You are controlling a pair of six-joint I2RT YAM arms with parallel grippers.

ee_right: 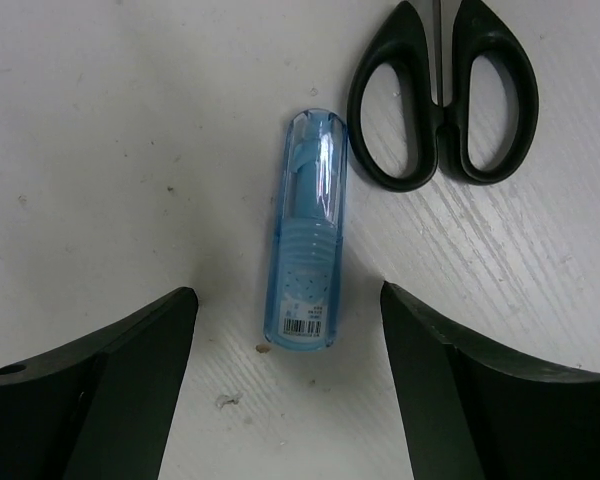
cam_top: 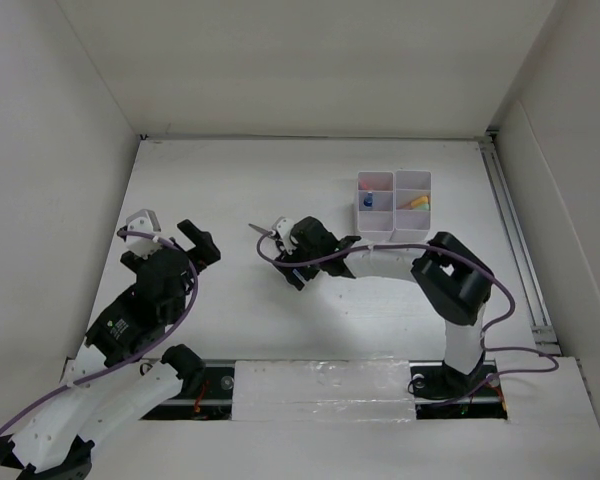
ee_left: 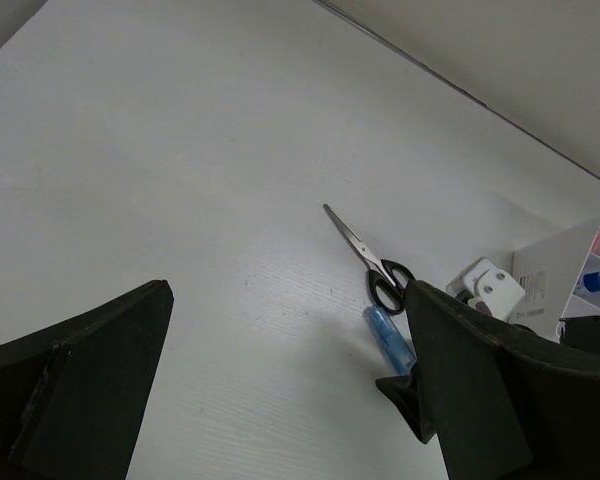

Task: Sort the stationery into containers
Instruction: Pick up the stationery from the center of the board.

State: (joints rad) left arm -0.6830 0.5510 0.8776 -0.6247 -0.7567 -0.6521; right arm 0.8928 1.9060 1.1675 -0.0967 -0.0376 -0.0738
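Note:
A short blue tube (ee_right: 308,245) lies flat on the white table, and black-handled scissors (ee_right: 440,95) lie closed just beyond it. My right gripper (ee_right: 288,300) is open and low over the tube, its near end between the fingers, which do not touch it. In the top view the right gripper (cam_top: 292,260) is at table centre, with the scissors' blade tip (cam_top: 259,230) poking out. The white organiser (cam_top: 393,228) stands at the back right, holding a blue-capped item (cam_top: 367,199) and orange-yellow and pink items. My left gripper (cam_top: 172,232) is open and empty at the left.
The left wrist view shows the scissors (ee_left: 365,260), the blue tube (ee_left: 388,335) and the organiser (ee_left: 565,270) to the right, with bare table ahead of the left gripper (ee_left: 290,400). White walls enclose the table on three sides. A rail (cam_top: 515,240) runs along the right edge.

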